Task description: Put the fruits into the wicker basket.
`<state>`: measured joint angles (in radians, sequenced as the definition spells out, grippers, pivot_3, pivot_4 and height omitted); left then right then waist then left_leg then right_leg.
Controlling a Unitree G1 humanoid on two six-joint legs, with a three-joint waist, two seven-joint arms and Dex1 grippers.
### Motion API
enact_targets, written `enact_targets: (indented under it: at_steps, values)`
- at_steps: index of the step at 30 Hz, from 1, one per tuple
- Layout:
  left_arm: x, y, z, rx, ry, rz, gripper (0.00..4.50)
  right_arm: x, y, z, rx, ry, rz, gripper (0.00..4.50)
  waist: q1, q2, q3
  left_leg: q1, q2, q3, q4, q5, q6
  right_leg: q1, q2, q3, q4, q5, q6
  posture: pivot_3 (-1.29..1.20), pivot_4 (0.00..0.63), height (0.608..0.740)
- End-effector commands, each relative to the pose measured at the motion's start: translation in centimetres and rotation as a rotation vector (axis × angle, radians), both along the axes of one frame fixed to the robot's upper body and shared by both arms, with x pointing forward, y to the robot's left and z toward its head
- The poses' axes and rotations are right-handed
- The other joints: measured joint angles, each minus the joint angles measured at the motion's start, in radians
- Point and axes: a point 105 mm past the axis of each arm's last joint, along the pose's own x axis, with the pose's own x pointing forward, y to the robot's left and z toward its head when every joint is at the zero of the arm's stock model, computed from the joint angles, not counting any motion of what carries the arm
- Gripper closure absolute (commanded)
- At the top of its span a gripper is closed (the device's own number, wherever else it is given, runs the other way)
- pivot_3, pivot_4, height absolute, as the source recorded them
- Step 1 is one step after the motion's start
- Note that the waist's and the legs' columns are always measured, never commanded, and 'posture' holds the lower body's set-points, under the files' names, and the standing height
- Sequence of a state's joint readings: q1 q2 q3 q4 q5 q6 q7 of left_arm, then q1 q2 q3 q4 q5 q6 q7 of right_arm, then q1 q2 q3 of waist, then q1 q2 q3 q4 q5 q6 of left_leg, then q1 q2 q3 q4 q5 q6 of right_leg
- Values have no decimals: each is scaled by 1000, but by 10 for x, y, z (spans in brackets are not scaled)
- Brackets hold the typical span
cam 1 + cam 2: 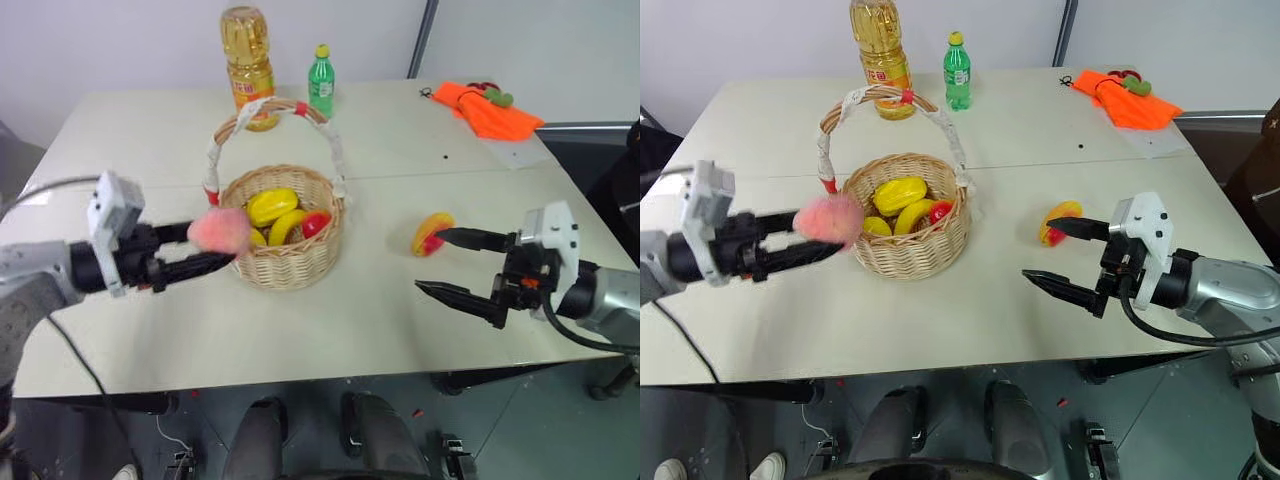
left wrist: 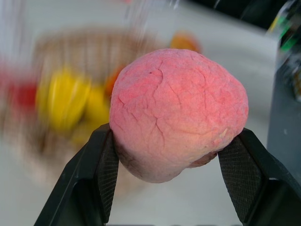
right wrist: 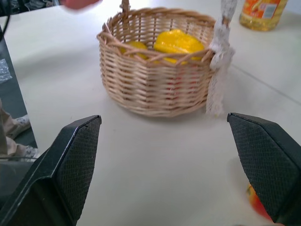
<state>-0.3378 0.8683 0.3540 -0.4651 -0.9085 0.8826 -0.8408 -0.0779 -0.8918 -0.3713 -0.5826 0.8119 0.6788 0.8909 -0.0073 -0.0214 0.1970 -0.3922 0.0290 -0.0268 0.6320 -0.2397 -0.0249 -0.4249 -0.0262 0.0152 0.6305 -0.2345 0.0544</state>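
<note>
Left gripper point(image 1: 222, 248) clamped on the peach point(image 1: 220, 230), raised at the wicker basket point(image 1: 285, 262) rim; its fingertips hidden behind the fruit. Basket contents partly masked by the wall. Mango point(image 1: 432, 233) on the table point(image 1: 330, 330), beside the spread-open, empty right gripper point(image 1: 440, 262).

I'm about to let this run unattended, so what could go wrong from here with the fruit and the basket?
1. The left gripper pinches the peach only at its sides, raised just beside the wicker basket; it might slip out short of the rim.
2. The basket's tall handle arches over the opening, so the arm may catch it and drag the basket.
3. The mango lies beside one finger of the open right gripper; a nudge might roll it along the table.
</note>
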Motion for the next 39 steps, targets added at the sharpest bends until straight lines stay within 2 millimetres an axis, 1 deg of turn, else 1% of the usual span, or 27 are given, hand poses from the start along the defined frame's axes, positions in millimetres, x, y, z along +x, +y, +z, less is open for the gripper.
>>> enact_targets:
  at_steps: [1,3,5,9,11,13,15,17,19,22,24,26,28,31,32,39]
  values:
    - [31,-27,6,12,-104,120,1638,-3,8,11,20,-59,42,0,-1,0,0,0,0,0,0,0,0,1,0,0,0,1,1,0,150,740]
    - [41,-38,1,45,-116,151,1638,-4,11,8,20,-59,47,0,-5,-1,0,1,0,0,0,0,0,2,1,1,0,1,2,0,150,740]
    - [43,-44,-7,76,-106,151,1638,-4,14,7,30,-62,45,0,-13,-1,0,1,0,0,-1,0,0,1,2,2,0,2,4,0,150,740]
    - [43,-46,-19,106,-77,137,1638,-4,15,5,47,-65,23,0,-9,-1,0,1,3,0,-1,-1,2,-2,7,5,1,3,6,0,150,740]
    - [43,-42,-19,106,-76,139,840,2,7,-3,42,-31,-34,0,-6,-1,0,1,4,-1,-1,-1,3,-2,8,4,2,3,6,0,150,740]
    - [41,-39,-11,77,-109,129,72,15,-4,-17,28,11,-128,0,-5,-1,0,1,4,0,-1,-1,3,-2,8,4,2,1,3,0,150,740]
    - [40,-34,-3,36,-140,131,72,30,-9,-29,15,16,-219,0,-8,-1,0,1,4,0,0,-1,3,-2,8,5,2,1,1,0,150,740]
    - [39,-26,-1,25,-158,139,72,51,-13,-37,6,-8,-345,0,-11,-1,0,1,4,1,1,-1,3,-2,8,6,1,2,0,0,150,740]
    - [35,-21,-1,1,-166,127,72,74,-20,-42,24,-8,-507,0,-15,-1,-1,2,4,2,0,-1,3,-2,9,8,1,3,-2,0,150,740]
    - [26,-19,-6,14,-178,79,72,98,-31,-48,48,32,-719,0,-11,0,0,2,4,2,0,-1,3,-3,10,9,2,5,-4,0,150,740]
    - [20,-17,-16,40,-155,57,72,108,-27,-48,32,22,-813,0,-10,-1,-1,1,4,2,0,-1,3,-4,10,9,2,6,-5,0,150,740]
    - [16,-19,-21,43,-138,40,72,115,-24,-48,36,49,-902,0,-7,0,-1,0,4,2,-1,-1,3,-5,10,9,2,6,-5,0,150,740]
    - [11,-22,-22,32,-136,13,72,119,-23,-48,62,112,-991,0,-7,0,-1,0,4,2,-1,-1,3,-5,10,9,2,6,-5,0,150,740]
    - [7,-27,-21,15,-128,-15,72,120,-24,-50,93,225,-1101,0,-6,0,-1,0,4,2,-1,-1,3,-5,10,9,2,6,-5,0,150,740]
    - [5,-28,-21,12,-124,-22,72,119,-26,-50,90,239,-1130,0,-5,0,-1,0,4,1,-1,-1,3,-5,10,9,3,6,-5,0,150,740]
    - [4,-31,-19,7,-129,-31,72,115,-23,-52,82,331,-1210,0,-13,0,-1,0,4,1,-1,-1,3,-5,10,9,3,6,-5,0,150,740]
